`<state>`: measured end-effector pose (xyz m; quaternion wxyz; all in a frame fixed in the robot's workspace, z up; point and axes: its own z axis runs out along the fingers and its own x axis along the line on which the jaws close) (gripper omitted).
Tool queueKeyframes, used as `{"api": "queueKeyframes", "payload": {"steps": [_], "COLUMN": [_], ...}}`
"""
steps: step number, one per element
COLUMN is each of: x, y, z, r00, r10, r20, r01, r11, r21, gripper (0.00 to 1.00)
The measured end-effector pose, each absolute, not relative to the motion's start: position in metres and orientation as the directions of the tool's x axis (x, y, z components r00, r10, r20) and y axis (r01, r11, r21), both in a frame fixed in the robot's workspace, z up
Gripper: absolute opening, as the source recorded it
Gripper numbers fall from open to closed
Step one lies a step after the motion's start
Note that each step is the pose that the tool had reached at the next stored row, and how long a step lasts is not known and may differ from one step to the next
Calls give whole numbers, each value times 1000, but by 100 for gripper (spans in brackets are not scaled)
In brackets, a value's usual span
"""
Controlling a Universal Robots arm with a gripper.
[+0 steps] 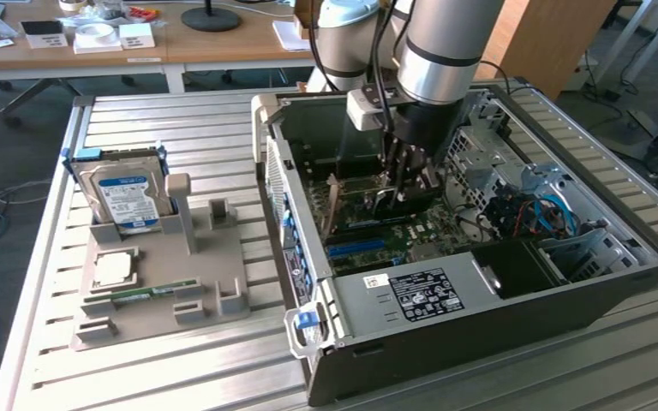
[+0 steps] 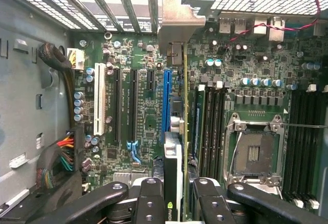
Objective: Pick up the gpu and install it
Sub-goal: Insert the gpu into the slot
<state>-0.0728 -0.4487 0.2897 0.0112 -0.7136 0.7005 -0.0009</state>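
The gripper [image 2: 178,185] is closed on the gpu [image 2: 173,162], which stands on edge inside the open computer case [image 1: 478,360] at the centre of the exterior view's frame. The card hangs over the motherboard [image 2: 138,131], just beside the blue slot [image 2: 166,101], with its metal bracket [image 2: 177,24] toward the case's rear openings. Black slots and a white slot [image 2: 100,106] lie on one side of it; memory slots [image 2: 210,126] and the processor socket [image 2: 256,149] lie on the other. A bundle of coloured wires [image 2: 66,152] sits by the case wall. The arm [image 1: 444,51] hides much of the card in the exterior view, and whether its lower edge sits in a slot cannot be told. At the frame's left, on the counter [image 1: 134,385], a grey holder [image 1: 192,274] carries a hard drive [image 1: 129,193] and a memory stick [image 1: 134,295].
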Motion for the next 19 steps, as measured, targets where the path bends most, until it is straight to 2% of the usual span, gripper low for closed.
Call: {"api": "queueKeyframes", "payload": {"steps": [19], "x": [-78], "y": [-452], "z": [283], "r00": [19], "r10": [-1000], "r20": [-15], "r01": [-1000], "r11": [-18], "r21": [-18], "gripper": [27]}}
